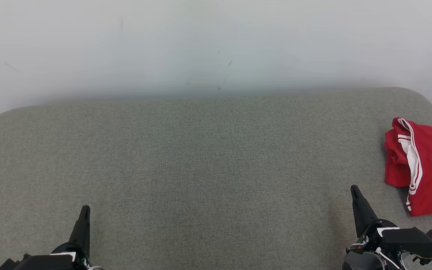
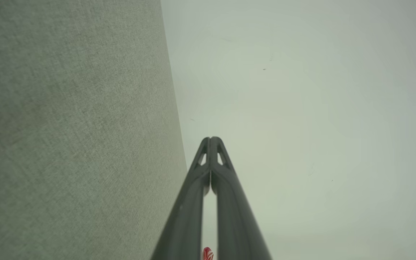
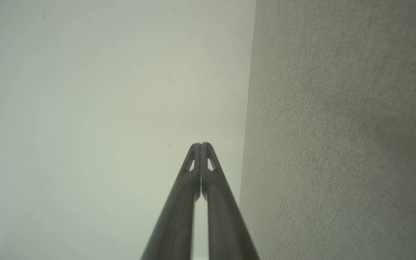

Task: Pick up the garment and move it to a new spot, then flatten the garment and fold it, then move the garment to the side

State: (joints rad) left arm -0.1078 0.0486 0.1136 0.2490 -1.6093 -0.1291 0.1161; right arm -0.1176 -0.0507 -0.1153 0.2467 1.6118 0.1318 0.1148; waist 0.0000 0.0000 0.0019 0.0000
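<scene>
The garment (image 1: 426, 165) is red with white stripes and lies folded at the far right of the grey fabric surface (image 1: 208, 157), partly cut off by the view's edge. My right gripper (image 1: 354, 189) stands shut at the lower right, a short way left of the garment and apart from it. In the right wrist view its fingertips (image 3: 201, 145) meet with nothing between them. At the lower left, far from the garment, my left gripper (image 1: 85, 208) is shut too. The left wrist view shows its tips (image 2: 211, 139) pressed together, and a red scrap of garment (image 2: 207, 254) shows at the bottom edge.
A pale wall (image 1: 216, 45) rises right behind the surface's rounded far edge. The surface's right rear corner curves away just behind the garment.
</scene>
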